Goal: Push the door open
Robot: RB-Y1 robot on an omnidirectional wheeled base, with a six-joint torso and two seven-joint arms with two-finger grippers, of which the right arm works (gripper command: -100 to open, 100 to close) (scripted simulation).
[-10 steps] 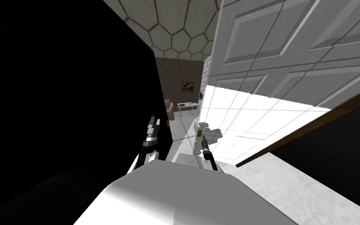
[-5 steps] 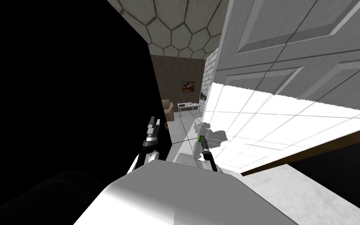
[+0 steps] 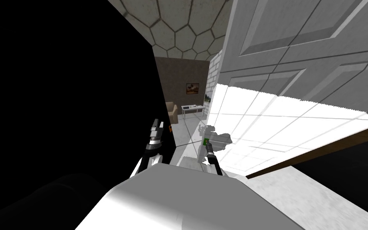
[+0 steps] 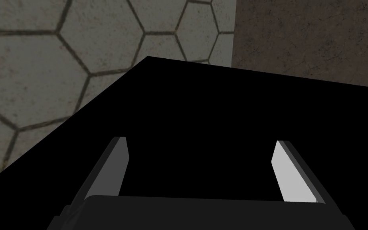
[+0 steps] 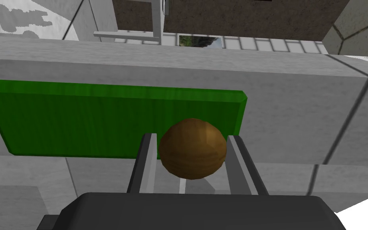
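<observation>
Hex-tiled surface (image 3: 179, 36) runs to a far brown wall (image 3: 183, 72). A small room sits out there with an armchair (image 3: 172, 112), a white desk (image 3: 192, 108) and a picture frame (image 3: 192, 88). Whole left side is a black area (image 3: 59, 100).

Door (image 3: 299, 52) fills the right: white, panelled, dark brown edge, standing at an angle to me with the gap on its left, so I'd judge it partly open.

Green plate (image 5: 79, 115) is fixed flat on the door face. The brown round knob (image 5: 192, 148) sticks out from the plate's end.

Right claw (image 5: 191, 136) is pinched on that knob, one blade on each side. Left claw (image 4: 201, 141) is spread and holding nothing, near the black area on the left.

Handling, as a guess:
- The door is a rigid slab on hinges, probably heavy-ish, so it swings rather than flexes.
- The knob looks smooth and round, so the blades could slide off under a side load.
- The knob is the sensible hold, since it's far from the hinge side and gives good leverage.
- Push square into the door.

No brand, label or readable text anywhere.
</observation>
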